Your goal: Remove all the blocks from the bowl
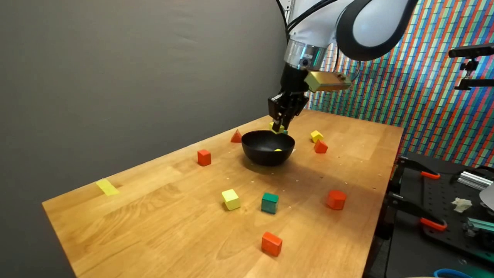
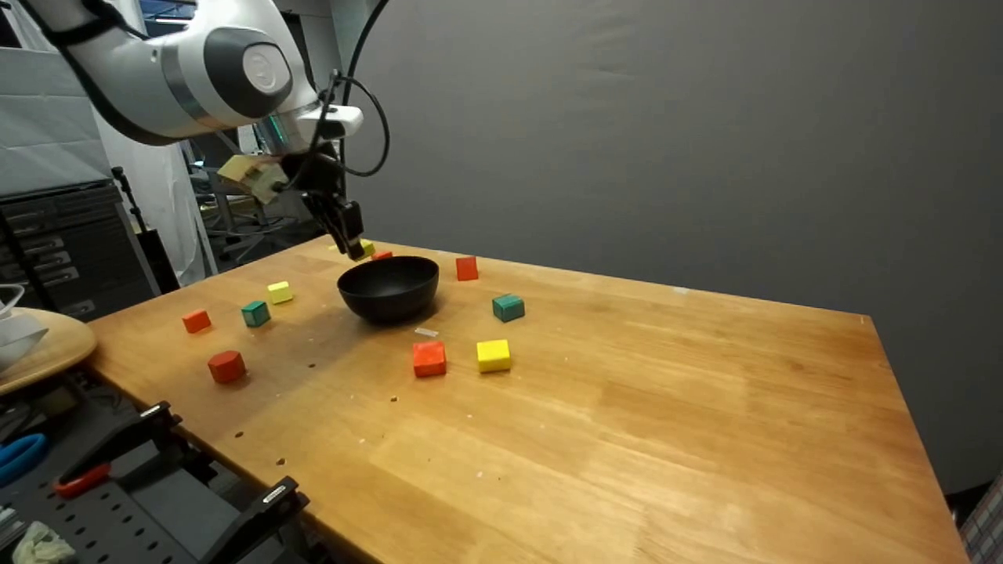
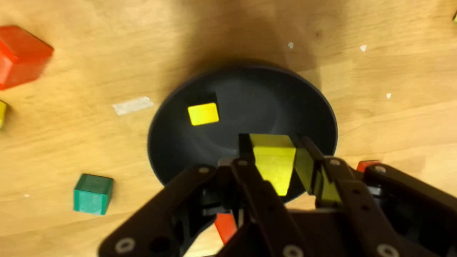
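Red-handled clamp: in an exterior view, a pale strip at its end, too small for me to read.
Next clamp along: a similar strip on its dark body, just as illegible from here.
Arm's joint cap: a faint rounded mark on the white disc, which I can't make out.
Silver wrist collar: a tiny pale patch, blurred.
Words, numbers, brands: not one that I can read anywhere.

Black bowl — one yellow block inside, another aloft, other blocks around.
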